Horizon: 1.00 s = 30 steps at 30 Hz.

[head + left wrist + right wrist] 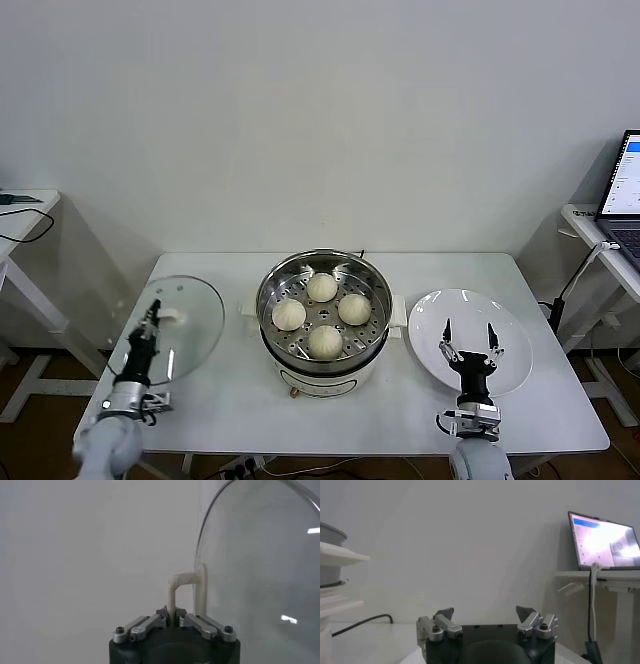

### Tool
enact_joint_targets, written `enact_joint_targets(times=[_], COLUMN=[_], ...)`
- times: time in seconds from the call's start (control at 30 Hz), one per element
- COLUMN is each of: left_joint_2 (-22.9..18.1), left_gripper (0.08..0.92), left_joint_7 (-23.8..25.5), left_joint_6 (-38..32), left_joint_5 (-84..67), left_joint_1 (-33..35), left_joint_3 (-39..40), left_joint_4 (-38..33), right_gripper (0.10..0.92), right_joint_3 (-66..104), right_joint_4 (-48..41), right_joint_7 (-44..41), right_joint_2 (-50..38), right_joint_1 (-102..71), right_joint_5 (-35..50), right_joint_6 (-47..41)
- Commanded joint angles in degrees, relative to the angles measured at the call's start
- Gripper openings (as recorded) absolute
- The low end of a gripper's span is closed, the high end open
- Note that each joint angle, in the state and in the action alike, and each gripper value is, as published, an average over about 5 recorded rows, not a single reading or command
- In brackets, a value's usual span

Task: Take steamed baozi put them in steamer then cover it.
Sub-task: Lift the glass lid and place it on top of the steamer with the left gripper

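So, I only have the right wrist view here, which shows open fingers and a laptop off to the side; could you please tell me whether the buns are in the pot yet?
Observer: Yes, all four baozi sit on the perforated tray inside the steamer.
Operator: Thank you. Is the lid on?
Observer: No. The left gripper holds the cover by its handle, tilted, to the left of the steamer.
Operator: And where is my right gripper?
Observer: The right gripper is open and empty, above the white plate, which holds nothing.
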Motion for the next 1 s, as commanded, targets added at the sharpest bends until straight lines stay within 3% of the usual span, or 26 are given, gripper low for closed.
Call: enact_joint_targets(times=[0.03, 0.2, 0.43, 0.7, 1.0], left_joint_2=[3.43, 3.48, 2.54, -1.78, -5.95], left_gripper=[0.187, 0.187, 0.187, 0.187, 0.187], left_joint_7=[7.06, 11.18, 17.43, 25.11, 31.27], left_joint_6=[6.77, 10.96, 20.36, 31.79, 37.48], left_joint_5=[-5.46, -3.35, -1.96, 0.25, 6.37], left_joint_1=[3.75, 3.61, -0.1, -7.09, -12.15], left_joint_3=[-3.39, 3.01, 21.66, 40.12, 47.38], left_joint_4=[-26.41, -34.56, -39.19, -34.48, -26.1], right_gripper=[0.823, 0.823, 0.823, 0.823, 0.823], right_joint_3=[0.18, 0.47, 0.87, 0.98, 1.07], right_joint_4=[0.01, -0.11, -0.9, -2.17, -2.96], right_joint_7=[0.0, -0.02, -0.11, -0.1, -0.08], right_joint_2=[0.01, -0.14, -0.24, 0.21, 0.9], right_joint_1=[-0.06, -0.12, -0.08, 0.45, 1.36], right_joint_5=[0.12, 0.43, 0.84, 0.65, 0.18], right_joint_6=[0.07, 0.24, 0.5, 0.78, 0.79])
